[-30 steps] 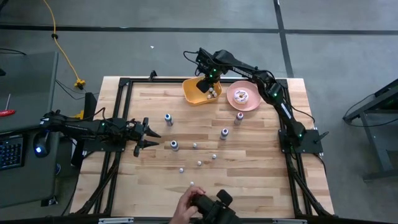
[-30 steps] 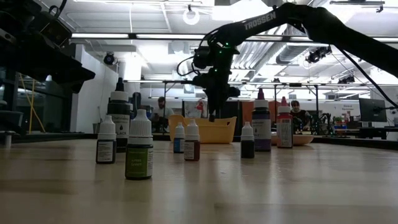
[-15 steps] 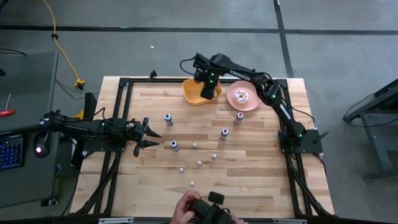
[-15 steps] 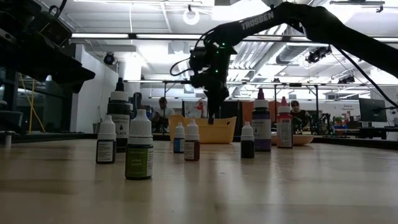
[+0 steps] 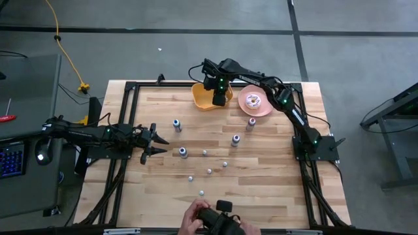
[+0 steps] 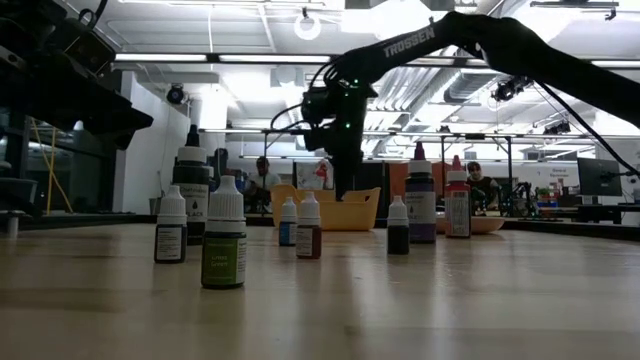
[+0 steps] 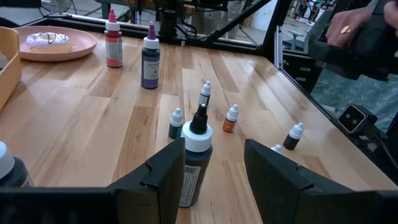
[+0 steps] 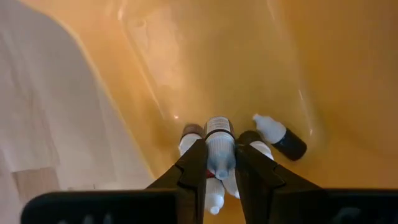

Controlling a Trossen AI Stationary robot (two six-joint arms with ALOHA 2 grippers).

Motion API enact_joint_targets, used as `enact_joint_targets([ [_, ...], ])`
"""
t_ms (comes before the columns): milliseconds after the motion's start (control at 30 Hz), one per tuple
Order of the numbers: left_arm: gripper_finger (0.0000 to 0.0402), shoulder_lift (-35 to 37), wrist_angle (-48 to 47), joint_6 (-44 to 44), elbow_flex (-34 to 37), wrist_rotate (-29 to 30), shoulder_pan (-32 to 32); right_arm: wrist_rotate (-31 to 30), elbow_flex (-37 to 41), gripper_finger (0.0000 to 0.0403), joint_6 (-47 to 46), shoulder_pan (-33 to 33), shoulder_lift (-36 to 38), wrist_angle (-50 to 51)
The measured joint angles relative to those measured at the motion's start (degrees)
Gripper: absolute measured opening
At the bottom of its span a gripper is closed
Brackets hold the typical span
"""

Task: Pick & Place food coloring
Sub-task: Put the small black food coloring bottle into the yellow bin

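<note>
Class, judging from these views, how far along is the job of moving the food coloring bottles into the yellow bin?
Done: a few bottles lie in the yellow bin. In hand: the right gripper holds a bottle down inside it. Left: about nine bottles on the table, such as one by the idle, open left gripper.

Overhead looks straight down, low looks level across the table [image 5: 261,176]; wrists look close; all share bottles [image 6: 224,233].

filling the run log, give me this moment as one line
right gripper: shut on bottle, inside yellow bin | left gripper: open, waiting at table's left
</note>
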State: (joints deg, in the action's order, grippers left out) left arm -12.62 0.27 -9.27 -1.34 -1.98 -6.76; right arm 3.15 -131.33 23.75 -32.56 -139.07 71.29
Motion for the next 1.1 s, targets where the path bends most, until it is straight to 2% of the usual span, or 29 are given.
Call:
enact_joint_targets([
  [367,0.0163,0.01,0.00,-0.01,0.02,0.22,-0.02,-0.27,0.02,0.0063,-4.62,-0.46,-1.85,-0.39],
  [1100,0.0163,0.02,0.00,-0.01,0.00,0.15,0.00,-0.33,0.00,0.0084,-5.57,-0.90,-1.94,0.79],
])
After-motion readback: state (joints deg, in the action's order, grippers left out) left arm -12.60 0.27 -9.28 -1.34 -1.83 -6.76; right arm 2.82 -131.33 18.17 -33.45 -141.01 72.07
